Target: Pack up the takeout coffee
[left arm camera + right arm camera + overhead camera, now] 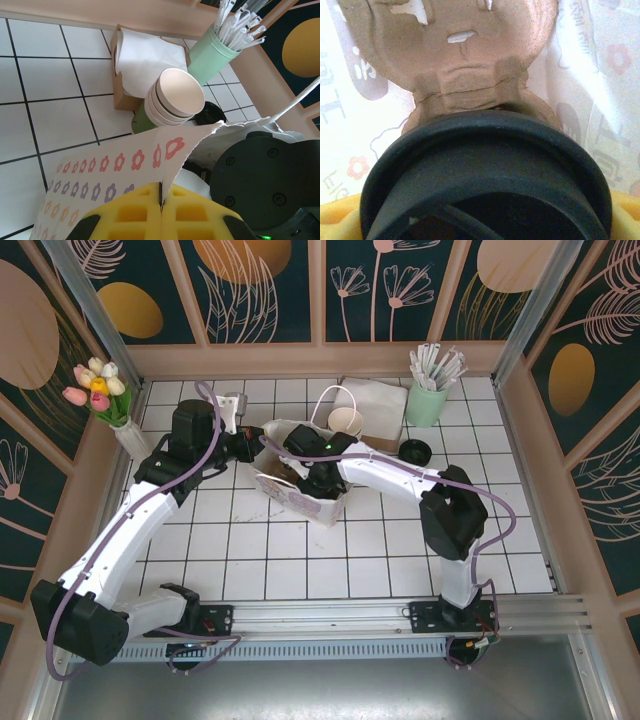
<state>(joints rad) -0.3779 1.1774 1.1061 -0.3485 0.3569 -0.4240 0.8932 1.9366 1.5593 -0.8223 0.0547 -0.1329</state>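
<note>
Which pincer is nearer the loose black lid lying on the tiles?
Right. The right pincer, holding the takeout coffee inside the paper bag, is left of the black lid in the top view; the left pincer clamps the bag's rim farther left.

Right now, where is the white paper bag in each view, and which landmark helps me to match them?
Top external: the white paper bag lies open at the picture's centre.
Left wrist: its flower-printed edge crosses the lower half, pinched by the left gripper.
Right wrist: its printed inner walls line both sides, behind the takeout coffee.
Landmark: the mint-green straw pot, upper right in the top view and in the left wrist view.
</note>
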